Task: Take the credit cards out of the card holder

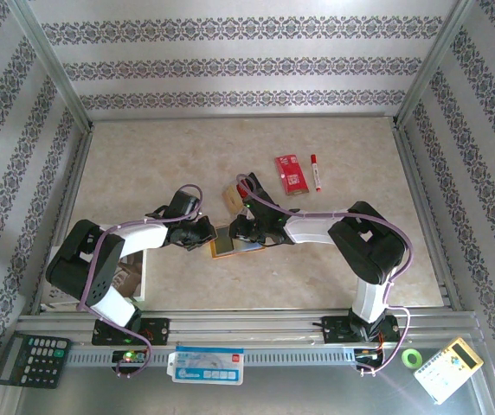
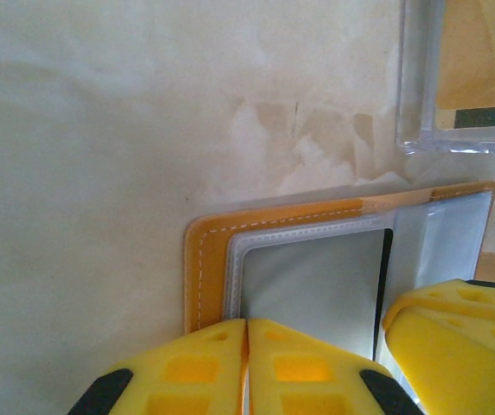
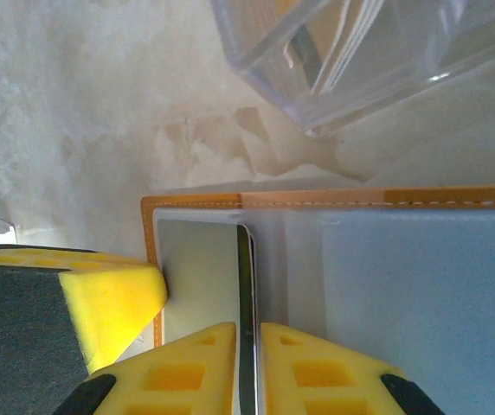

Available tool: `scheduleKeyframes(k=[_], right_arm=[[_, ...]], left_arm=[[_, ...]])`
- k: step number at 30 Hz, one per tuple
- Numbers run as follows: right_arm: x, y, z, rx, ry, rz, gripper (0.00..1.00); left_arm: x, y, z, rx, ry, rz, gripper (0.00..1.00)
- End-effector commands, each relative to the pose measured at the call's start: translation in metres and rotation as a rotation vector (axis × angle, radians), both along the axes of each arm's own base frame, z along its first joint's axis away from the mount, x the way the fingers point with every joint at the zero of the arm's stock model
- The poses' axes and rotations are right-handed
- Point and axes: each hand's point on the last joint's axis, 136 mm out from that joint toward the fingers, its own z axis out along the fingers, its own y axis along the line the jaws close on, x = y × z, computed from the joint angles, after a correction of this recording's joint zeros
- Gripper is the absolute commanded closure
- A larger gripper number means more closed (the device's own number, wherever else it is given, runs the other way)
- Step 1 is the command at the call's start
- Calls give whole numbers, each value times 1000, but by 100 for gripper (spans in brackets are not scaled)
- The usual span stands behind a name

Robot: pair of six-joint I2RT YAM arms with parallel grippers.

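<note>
Looked down over the left gripper (image 2: 246, 346), with yellow fingers pressed flat together and no gap between. Found the card holder (image 2: 299, 251) just beyond them, lying open on the pale mottled table (image 2: 83, 173): orange border, white stitching, grey clear pocket. Caught the thin black edge of a credit card (image 2: 383, 285) running along the pocket's right side. Noted another yellow finger (image 2: 455, 333) at lower right, over the holder, just beside that edge. Spotted a clear plastic case (image 2: 421, 86) at upper right, apart from the holder, tan inside.
</note>
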Motion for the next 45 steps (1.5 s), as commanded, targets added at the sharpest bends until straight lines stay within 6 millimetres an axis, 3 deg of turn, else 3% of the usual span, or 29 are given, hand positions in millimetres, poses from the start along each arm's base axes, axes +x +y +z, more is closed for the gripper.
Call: scheduleKeyframes(k=[1, 11, 20, 29, 38, 45], right_arm=[[-4, -6, -11, -34, 25, -11, 83], [-9, 2, -18, -19, 52, 19, 85], [-9, 10, -12, 35, 50, 43, 86], [-6, 4, -7, 34, 26, 23, 94], [-9, -23, -4, -16, -7, -17, 96], [-8, -18, -1, -6, -8, -4, 96]], left_arm=[[-22, 13, -29, 85, 89, -11, 90], [-22, 12, -28, 81, 87, -12, 91], [-21, 11, -28, 79, 88, -12, 91], [-21, 12, -27, 83, 86, -12, 89], [-9, 5, 4, 50, 13, -31, 76], [-3, -5, 28, 6, -25, -50, 76]])
